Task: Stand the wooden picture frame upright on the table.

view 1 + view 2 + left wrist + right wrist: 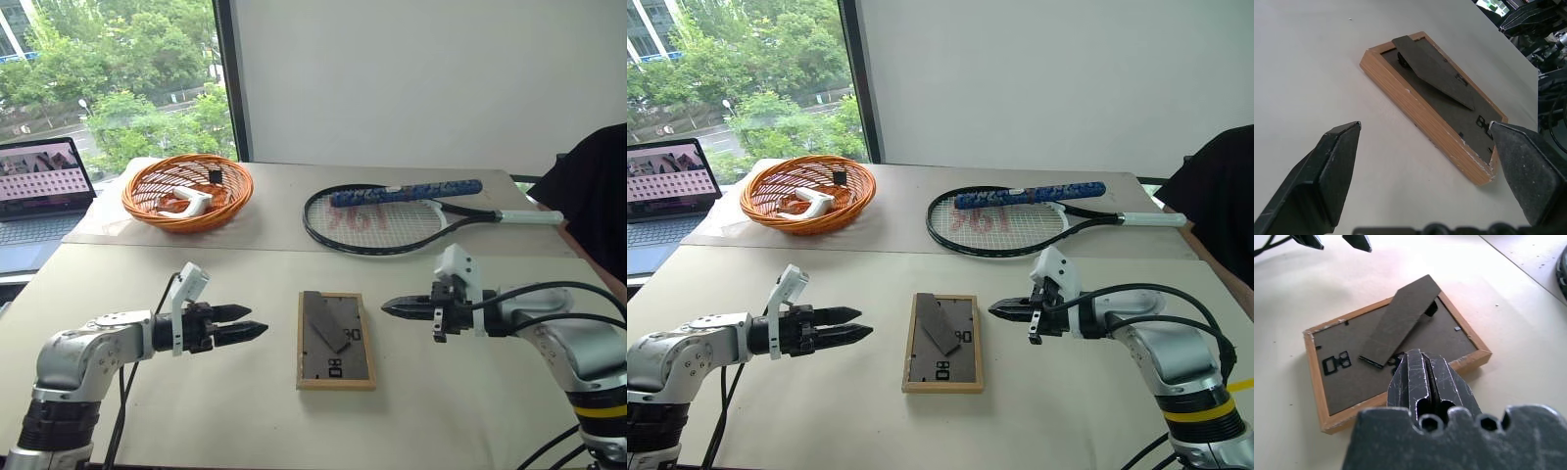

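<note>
I've got the wooden picture frame (336, 340) lying flat, grey back up with prop leg half out, lower centre on the table (245, 411), so left gripper (253, 324) spread wide and empty, right gripper (392, 307) pinched closed on nothing, flank it for a lift.

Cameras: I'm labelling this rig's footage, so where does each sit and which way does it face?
Left and right eye views: on the head, looking forward and down over both arms at the table.
Left wrist view: along the open left gripper at the wooden picture frame.
Right wrist view: along the shut right gripper, above the frame.
All share the frame lying back up.
</note>
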Controlling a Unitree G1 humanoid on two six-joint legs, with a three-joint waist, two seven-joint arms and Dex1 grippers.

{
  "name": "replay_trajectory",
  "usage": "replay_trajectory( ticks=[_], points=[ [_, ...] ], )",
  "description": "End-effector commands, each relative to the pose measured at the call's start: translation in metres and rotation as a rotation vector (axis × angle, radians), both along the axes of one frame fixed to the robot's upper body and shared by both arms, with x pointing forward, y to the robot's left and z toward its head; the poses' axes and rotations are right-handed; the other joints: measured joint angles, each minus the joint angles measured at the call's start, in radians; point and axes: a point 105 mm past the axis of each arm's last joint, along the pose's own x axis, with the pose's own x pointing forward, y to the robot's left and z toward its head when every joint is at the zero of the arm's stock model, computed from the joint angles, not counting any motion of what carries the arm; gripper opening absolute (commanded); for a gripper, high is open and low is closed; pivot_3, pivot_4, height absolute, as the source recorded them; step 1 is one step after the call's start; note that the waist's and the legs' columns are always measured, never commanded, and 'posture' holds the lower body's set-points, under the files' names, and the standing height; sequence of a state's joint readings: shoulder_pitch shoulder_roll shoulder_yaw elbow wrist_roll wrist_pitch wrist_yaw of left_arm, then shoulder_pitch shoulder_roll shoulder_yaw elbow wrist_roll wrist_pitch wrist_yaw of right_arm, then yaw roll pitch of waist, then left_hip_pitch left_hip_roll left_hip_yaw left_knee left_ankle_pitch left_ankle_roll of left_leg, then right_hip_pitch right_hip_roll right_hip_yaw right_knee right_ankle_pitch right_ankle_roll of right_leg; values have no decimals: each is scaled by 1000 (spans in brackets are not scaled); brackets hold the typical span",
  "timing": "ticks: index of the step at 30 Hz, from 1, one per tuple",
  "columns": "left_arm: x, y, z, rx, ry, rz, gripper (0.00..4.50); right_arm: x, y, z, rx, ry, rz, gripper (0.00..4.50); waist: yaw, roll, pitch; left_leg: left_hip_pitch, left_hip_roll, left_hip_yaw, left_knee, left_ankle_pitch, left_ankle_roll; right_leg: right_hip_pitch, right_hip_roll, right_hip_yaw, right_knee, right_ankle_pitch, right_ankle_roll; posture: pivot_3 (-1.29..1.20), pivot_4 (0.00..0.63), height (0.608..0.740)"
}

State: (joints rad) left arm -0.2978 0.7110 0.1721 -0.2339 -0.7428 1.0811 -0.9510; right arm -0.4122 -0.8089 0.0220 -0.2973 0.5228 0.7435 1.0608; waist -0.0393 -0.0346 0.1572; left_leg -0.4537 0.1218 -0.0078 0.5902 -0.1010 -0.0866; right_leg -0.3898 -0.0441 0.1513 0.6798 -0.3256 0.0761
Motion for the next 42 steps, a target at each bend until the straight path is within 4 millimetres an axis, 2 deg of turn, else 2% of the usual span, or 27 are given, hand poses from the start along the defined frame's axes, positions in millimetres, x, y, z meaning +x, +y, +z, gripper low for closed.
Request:
replay_trajectory(
  ticks=[1,4,8,9,12,14,16,18,22,28,32,40,42],
  points=[
    [-8,-9,-10,2,98,31,4462,-9,-8,-9,-47,43,3,0,4,0,0,0,0,0,0,0,0,0,0,0,0,0,0,0,150,703],
    [-10,-8,-22,13,203,111,4462,-10,-19,-20,-99,50,-20,0,6,0,0,-1,0,0,0,0,0,0,0,0,-1,0,0,0,150,703],
    [-22,-26,-22,-206,433,66,4462,-4,-39,-45,-229,15,-62,0,4,-1,0,-1,0,-1,2,0,0,0,0,0,-1,0,1,0,150,703],
    [-22,-27,-26,-180,449,80,4462,-4,-41,-50,-245,9,-63,0,3,-1,0,-1,0,-1,2,0,0,0,0,-1,-1,0,2,0,150,703],
    [-19,-15,-61,64,592,183,4462,-1,-44,-60,-283,-13,-63,0,0,-1,0,-1,0,-2,1,0,0,0,0,-1,0,0,1,0,150,703],
    [-31,-27,-53,33,645,48,4462,-1,-44,-68,-313,-23,-49,0,-3,0,0,1,0,-3,1,0,0,2,0,-1,0,0,1,0,150,703],
    [-35,-30,-50,30,682,10,4462,0,-43,-71,-320,-30,-41,0,-11,0,0,3,-1,-3,1,0,0,2,0,0,0,0,2,0,150,703],
    [-31,-30,-54,42,710,37,4462,1,-39,-73,-305,-33,-36,0,-10,0,0,3,-1,-3,0,0,0,2,0,0,0,0,1,0,150,703],
    [-34,-46,-69,109,757,18,4462,5,-19,-77,-303,-63,26,0,-3,0,-1,6,-1,-3,0,0,0,3,0,0,-1,0,1,0,150,703],
    [-27,-81,-73,77,738,25,4462,3,14,-71,-238,-81,96,0,29,2,-5,9,-3,-3,1,0,-1,5,-1,0,-2,1,1,0,150,703],
    [-25,-96,-69,36,697,24,4462,1,23,-70,-212,-77,101,0,58,2,-5,8,-3,-3,1,0,-2,5,-1,0,-4,3,-2,0,150,703],
    [-24,-94,-61,-23,656,18,4462,-2,26,-70,-203,-70,89,0,67,2,-5,7,-4,-3,1,0,-3,5,-1,0,-7,4,-1,0,150,703],
    [-24,-88,-59,-44,659,23,3938,-2,24,-70,-207,-67,79,0,65,2,-5,7,-4,-3,1,0,-3,5,-1,0,-8,4,-1,0,150,703]
  ],
)
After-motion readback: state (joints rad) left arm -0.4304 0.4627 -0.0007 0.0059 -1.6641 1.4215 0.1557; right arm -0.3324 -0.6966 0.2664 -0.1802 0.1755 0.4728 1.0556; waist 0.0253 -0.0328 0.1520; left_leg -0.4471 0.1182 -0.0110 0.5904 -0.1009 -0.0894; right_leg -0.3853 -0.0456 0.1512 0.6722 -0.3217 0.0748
